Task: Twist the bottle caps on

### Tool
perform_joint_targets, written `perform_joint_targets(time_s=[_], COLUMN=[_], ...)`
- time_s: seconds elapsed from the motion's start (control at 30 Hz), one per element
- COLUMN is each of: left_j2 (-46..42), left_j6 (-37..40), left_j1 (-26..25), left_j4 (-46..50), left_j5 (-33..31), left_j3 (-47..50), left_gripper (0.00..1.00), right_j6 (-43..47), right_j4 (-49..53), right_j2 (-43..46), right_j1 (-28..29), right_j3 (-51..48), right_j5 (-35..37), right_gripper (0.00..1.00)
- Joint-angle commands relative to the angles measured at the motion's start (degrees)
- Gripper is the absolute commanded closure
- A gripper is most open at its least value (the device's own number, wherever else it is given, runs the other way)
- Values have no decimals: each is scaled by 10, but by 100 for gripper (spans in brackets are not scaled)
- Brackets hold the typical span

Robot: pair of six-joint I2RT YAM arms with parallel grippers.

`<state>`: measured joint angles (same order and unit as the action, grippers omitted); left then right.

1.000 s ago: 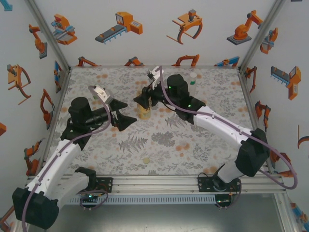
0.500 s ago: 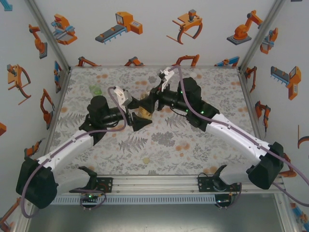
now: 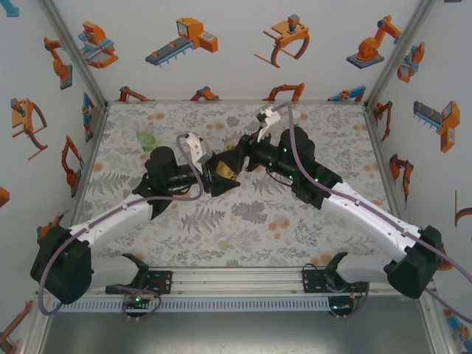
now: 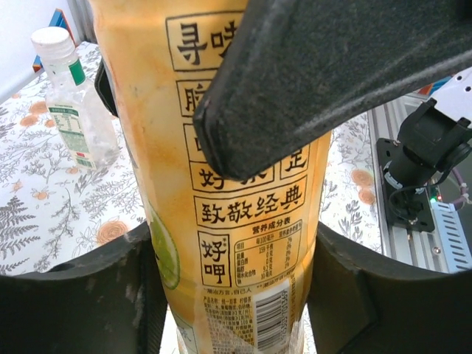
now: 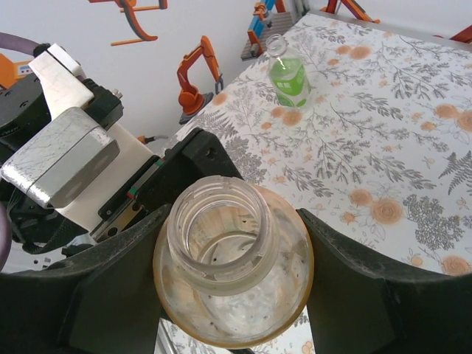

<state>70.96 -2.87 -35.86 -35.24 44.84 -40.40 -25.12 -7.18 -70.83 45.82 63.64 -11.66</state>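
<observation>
Amber-yellow liquid sits in the amber bottle (image 5: 232,276), held in the air above mid-table (image 3: 310,228) with its threaded mouth open; the right claw (image 5: 232,310) grips it at the shoulder, a finger pressed on each side, and the left claw (image 4: 236,295) is closed on its body lower down; the right wrist view looks straight into the neck, while the left wrist view shows the printed label (image 4: 243,214) and barcode (image 4: 267,318), the bottle's top cut off; from above, both claws cover most of it; left of the amber bottle stands the green bottle (image 5: 289,77), part-filled with green liquid, mouth open; beyond the amber bottle in the left wrist view, the colourless bottle (image 4: 74,110) wears a white cap (image 4: 51,38), its contents hard to make out; a pale yellow cap (image 3: 223,242) lies nearer the arm bases.
</observation>
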Motion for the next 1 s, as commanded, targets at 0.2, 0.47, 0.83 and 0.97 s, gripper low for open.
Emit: perform_joint_targets(time_s=[0.2, 0.47, 0.83, 0.97], left_j2=[13, 3, -8, -8], left_j6=[14, 55, 167, 195], left_j1=[0, 0, 2, 9], left_j4=[-7, 109, 446, 542], left_j5=[-2, -37, -140, -172], left_j3=[-30, -64, -187, -225], left_gripper=[52, 52, 63, 68], right_j6=[-30, 4, 57, 49], right_j4=[-16, 57, 195, 241], right_j2=[31, 61, 112, 110], right_j1=[3, 3, 3, 3], right_j3=[-14, -3, -15, -23], right_j5=[18, 65, 149, 171], right_gripper=[63, 30, 30, 32])
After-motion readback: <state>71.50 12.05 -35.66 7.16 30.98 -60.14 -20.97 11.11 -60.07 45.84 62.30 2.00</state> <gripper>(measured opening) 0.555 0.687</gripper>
